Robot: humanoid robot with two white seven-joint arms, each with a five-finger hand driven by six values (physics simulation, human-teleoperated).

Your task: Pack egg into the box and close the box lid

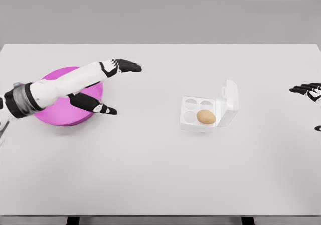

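A white egg box sits right of the table's middle, its lid standing open on the right side. One brown egg lies in the front right cup; the other three cups are bare. My left hand hovers over the right edge of a magenta plate, fingers spread and holding nothing, well left of the box. My right hand shows at the right edge, fingers extended, far from the box and partly cut off.
The white table fills the view, with its front edge near the bottom. The magenta plate lies at the left, under my left forearm.
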